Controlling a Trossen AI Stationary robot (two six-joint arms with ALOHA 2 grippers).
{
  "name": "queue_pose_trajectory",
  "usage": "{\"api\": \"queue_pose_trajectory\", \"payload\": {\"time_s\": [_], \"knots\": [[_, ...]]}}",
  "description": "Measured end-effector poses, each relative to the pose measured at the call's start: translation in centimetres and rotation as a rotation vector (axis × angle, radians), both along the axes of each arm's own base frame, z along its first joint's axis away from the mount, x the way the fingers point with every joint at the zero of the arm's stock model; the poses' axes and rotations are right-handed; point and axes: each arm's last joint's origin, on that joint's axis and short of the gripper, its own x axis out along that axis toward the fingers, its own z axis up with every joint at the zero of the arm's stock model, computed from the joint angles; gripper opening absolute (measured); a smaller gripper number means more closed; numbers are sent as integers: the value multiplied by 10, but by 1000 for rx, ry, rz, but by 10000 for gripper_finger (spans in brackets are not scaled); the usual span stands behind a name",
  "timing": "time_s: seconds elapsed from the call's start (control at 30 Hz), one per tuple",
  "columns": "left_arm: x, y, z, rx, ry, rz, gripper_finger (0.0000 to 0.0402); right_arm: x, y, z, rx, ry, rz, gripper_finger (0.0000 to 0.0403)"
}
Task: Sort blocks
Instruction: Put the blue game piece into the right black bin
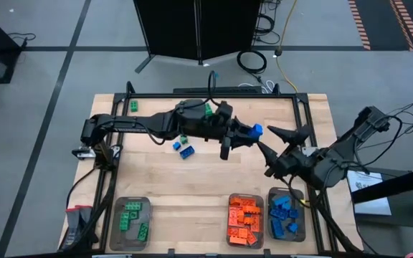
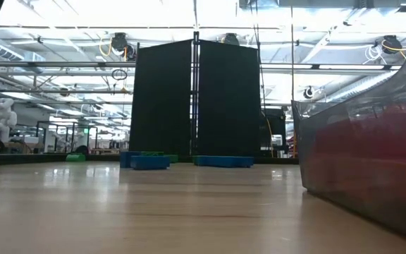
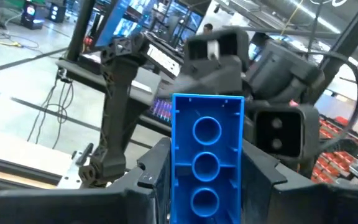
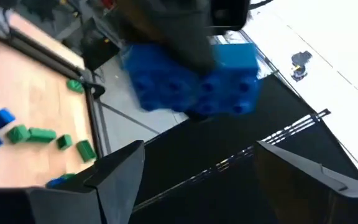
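Left gripper [image 1: 253, 132] fingers clamp a blue block [image 1: 257, 130] midair; right gripper [image 1: 274, 149] fingers spread just beside.

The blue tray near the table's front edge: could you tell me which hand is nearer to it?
Right. The right hand hangs open just behind the blue tray; the left hand, holding a blue block, is farther off.
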Motion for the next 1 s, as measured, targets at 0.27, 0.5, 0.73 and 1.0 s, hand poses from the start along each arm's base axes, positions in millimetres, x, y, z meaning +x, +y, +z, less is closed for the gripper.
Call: {"api": "queue_pose_trajectory", "payload": {"time_s": [0.27,0.5,0.73,1.0], "knots": [[0,1,0,1,1,1,122,2,-8,23,58,-83,-23,302],[0,9,0,2,4,21,122,6,-7,19,21,-38,-101,353],[0,14,-4,108,28,32,122,2,-4,29,213,-247,-50,334],[2,14,-9,260,39,53,122,-49,-28,69,711,-682,392,326]]}}
